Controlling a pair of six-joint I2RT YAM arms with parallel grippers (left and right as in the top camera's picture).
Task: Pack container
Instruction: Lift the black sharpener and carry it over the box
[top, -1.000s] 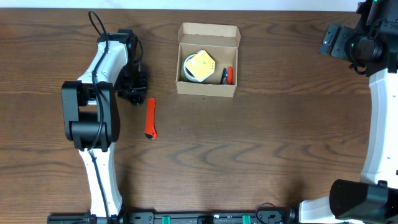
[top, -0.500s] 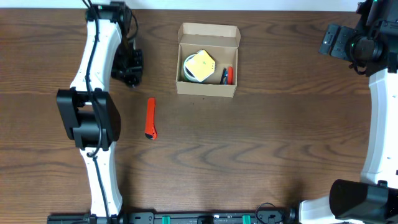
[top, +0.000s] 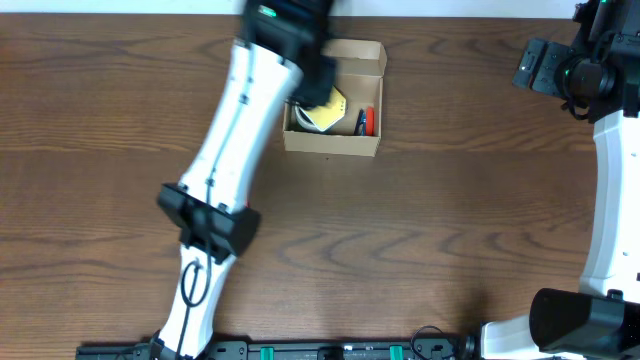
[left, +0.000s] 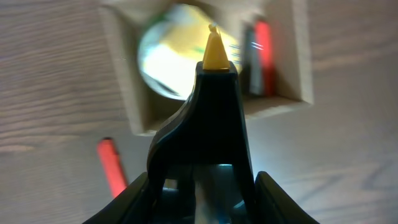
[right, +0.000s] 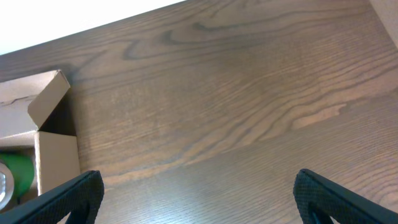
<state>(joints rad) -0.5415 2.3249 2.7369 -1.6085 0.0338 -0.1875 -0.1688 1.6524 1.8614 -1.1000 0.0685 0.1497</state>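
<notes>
The left gripper (left: 202, 193), clamped on a yellow-tipped tool (left: 211, 106) over the far container (top: 333, 143), may drop it atop the flat yellow hexagon (top: 328, 103), blocking the lid (top: 337, 52); the right gripper (right: 196, 193) gapes.

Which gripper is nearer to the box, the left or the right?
Left. The left gripper, holding a black yellow-tipped item, hovers over the left half of the box; the right gripper, open, is far off to the box's right.
</notes>
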